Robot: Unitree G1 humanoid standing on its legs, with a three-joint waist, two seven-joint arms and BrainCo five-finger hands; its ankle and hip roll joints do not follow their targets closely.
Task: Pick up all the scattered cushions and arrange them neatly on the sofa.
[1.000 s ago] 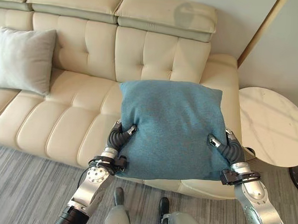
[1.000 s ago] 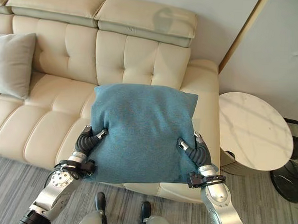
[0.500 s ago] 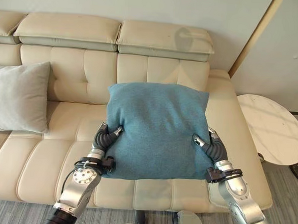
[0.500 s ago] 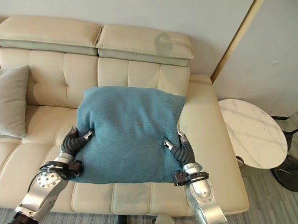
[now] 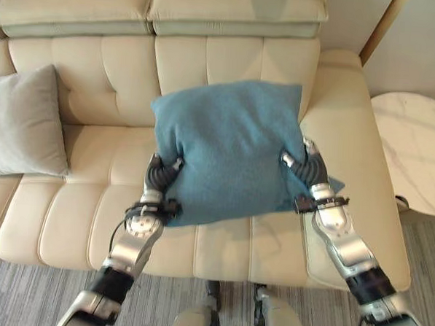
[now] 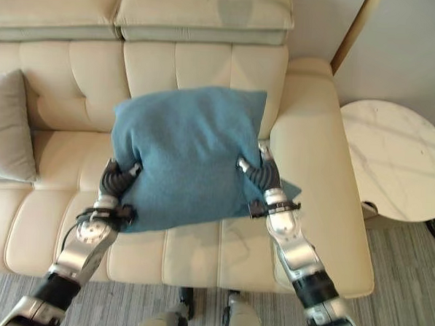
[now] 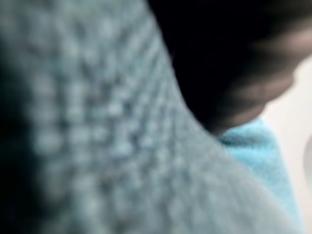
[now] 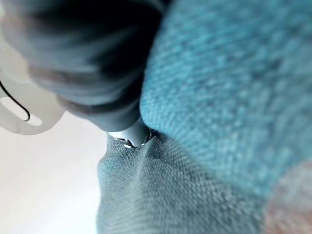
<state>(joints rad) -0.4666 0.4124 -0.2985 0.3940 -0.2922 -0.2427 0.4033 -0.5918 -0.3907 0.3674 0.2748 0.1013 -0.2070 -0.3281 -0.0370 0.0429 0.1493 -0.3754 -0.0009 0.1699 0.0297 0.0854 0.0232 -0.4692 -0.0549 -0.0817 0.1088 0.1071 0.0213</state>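
A square teal cushion [image 5: 229, 149] hangs tilted over the right end of the cream sofa [image 5: 84, 200], its top toward the backrest. My left hand [image 5: 160, 176] pinches its lower left edge and my right hand [image 5: 305, 170] pinches its right edge, thumbs on the front face. In both wrist views the teal cloth [image 7: 97, 146] presses right against the camera, the same weave [image 8: 219, 97] bunched beside my right hand's dark cover. A grey cushion [image 5: 22, 123] leans upright against the backrest at the sofa's left.
A round white marble side table [image 5: 415, 151] stands just past the sofa's right armrest [image 5: 349, 155]. Grey striped carpet [image 5: 21, 291] runs along the sofa's front. The seat between the two cushions is bare.
The view has shifted down and closer to the sofa. The teal cushion has gone forward toward the backrest and tilted, its left side lower, still held by both hands.
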